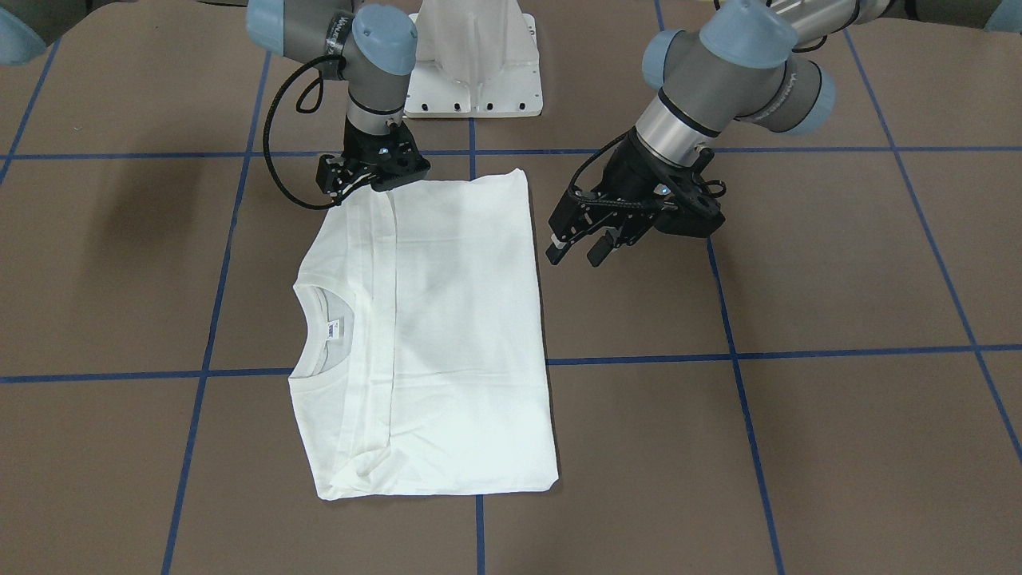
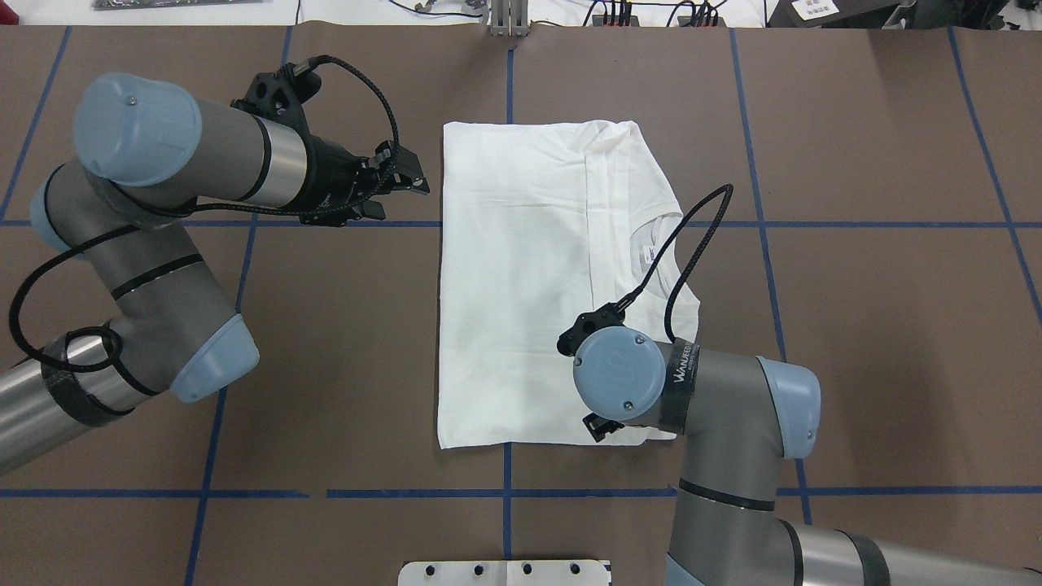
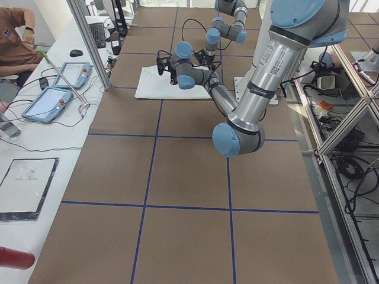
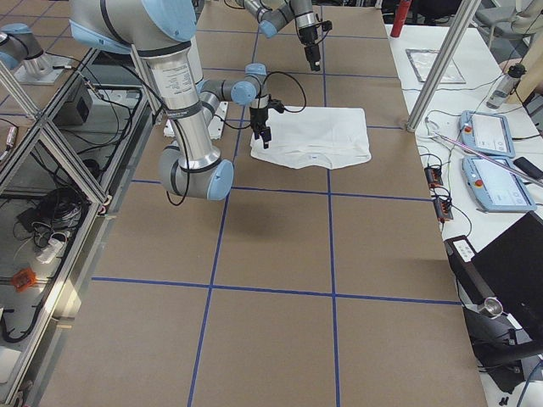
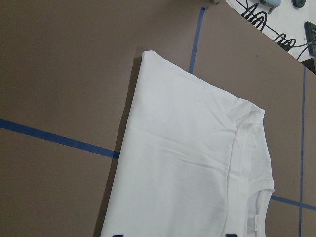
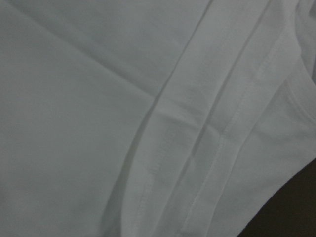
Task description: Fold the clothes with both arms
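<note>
Now a white shirt (image 1: 447,335), likely soft, light and limp, lies folded on the counter (image 1: 798,447), probably best pinched at a corner; the left gripper (image 1: 575,255) hangs open and empty beside it, while the right gripper (image 1: 363,185) sits low at a corner, wide open.

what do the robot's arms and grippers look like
Both the left arm and right arm are grey-silver tubes with light blue joint caps and thin black bands. Both grippers are bulky and black; a black braided cable loops to each.
</note>
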Motion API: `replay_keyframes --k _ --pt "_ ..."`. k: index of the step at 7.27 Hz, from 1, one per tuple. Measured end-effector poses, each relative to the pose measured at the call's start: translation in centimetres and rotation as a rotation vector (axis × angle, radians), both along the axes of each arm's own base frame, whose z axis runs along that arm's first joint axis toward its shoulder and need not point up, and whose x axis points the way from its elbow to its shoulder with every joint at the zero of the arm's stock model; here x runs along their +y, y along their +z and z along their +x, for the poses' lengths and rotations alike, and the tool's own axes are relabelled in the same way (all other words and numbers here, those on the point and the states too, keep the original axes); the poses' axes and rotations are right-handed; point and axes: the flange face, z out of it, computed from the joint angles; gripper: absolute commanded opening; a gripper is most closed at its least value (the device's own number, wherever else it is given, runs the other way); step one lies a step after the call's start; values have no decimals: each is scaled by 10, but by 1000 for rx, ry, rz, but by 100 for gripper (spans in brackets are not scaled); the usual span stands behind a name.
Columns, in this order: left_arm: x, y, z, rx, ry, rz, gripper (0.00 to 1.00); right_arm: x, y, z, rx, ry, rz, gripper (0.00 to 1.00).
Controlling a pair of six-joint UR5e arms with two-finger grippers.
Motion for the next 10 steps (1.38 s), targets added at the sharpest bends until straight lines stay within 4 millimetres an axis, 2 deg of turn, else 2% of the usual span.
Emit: replay_keyframes --k 2,4,5,6,7,8,10 --pt "0 0 1 -1 2 0 75 -10 18 14 42 -33 18 100" --pt "1 -1 0 2 2 2 75 -10 56 51 86 -53 22 100" --pt "1 -2 -1 4 2 3 75 -4 66 70 90 -52 21 100" --pt "2 -3 -2 6 2 5 75 0 66 80 81 -36 15 100" --pt "2 -4 -2 7 1 6 75 1 59 81 62 9 -3 100" --pt "3 -5 -2 9 0 8 75 1 45 77 31 77 -30 100" --pt "3 -6 -3 10 -1 9 75 -3 6 53 -37 167 -60 100"
